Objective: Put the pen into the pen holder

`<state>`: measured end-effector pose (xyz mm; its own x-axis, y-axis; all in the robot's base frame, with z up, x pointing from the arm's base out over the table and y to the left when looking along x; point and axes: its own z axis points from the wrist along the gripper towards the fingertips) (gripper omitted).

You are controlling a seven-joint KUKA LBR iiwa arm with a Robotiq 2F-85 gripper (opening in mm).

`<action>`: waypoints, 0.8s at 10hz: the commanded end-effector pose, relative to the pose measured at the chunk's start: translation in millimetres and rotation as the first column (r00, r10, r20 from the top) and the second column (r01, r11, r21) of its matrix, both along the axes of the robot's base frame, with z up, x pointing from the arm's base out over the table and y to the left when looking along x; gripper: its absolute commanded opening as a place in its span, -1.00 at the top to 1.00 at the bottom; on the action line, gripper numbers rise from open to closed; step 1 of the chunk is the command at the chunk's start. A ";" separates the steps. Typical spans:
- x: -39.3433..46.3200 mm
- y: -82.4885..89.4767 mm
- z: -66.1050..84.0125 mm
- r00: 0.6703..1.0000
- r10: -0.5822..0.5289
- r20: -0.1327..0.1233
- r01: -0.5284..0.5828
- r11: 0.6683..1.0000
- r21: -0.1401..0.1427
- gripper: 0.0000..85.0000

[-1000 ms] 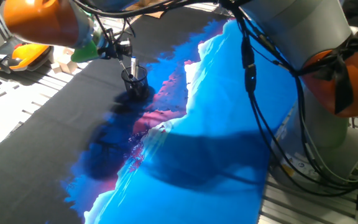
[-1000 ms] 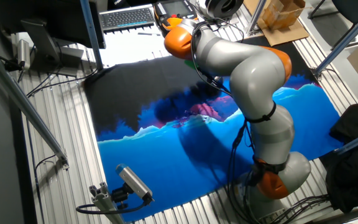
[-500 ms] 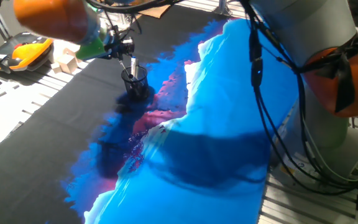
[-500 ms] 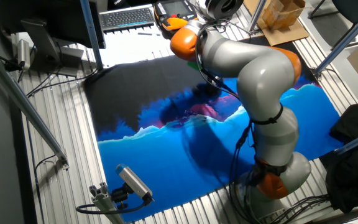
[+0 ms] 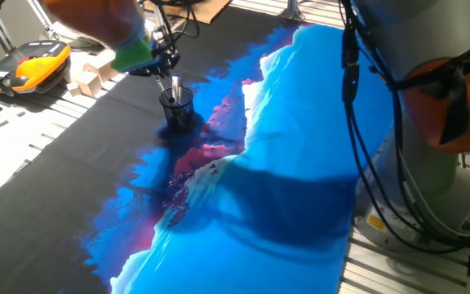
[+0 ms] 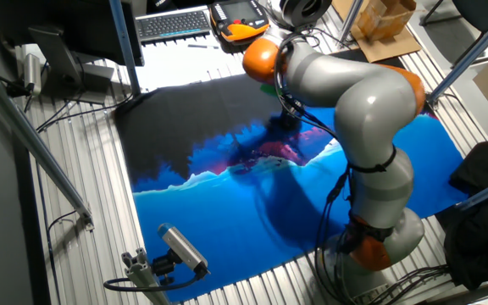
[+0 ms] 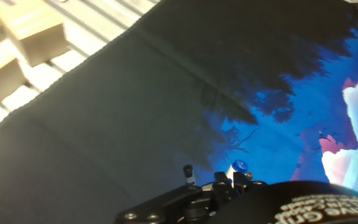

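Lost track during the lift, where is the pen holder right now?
In one fixed view the pen holder stands on the black part of the mat, upper left, directly below the claw, pens sticking up from it.

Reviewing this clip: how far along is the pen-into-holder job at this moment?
Looks done: the pen stands roughly upright inside the pen holder, its light end poking above the rim. In hand: the claw hangs just above that end; whether it grips the pen cannot be told. Left: probably letting go, if needed, and lifting clear.
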<state>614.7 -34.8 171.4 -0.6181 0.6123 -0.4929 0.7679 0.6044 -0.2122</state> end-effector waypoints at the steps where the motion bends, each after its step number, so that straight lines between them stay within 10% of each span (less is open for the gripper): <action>1: -0.1 1.3 1.5 1.000 0.024 0.000 -0.024 1.000 0.014 0.60; 5: -2.6 5.3 6.9 0.986 0.166 -0.004 -0.165 0.982 0.092 0.60; 6: -3.8 5.8 8.5 0.978 0.207 -0.005 -0.205 0.972 0.118 1.00; 8: -6.2 6.4 11.7 0.959 0.283 -0.011 -0.278 0.947 0.158 1.00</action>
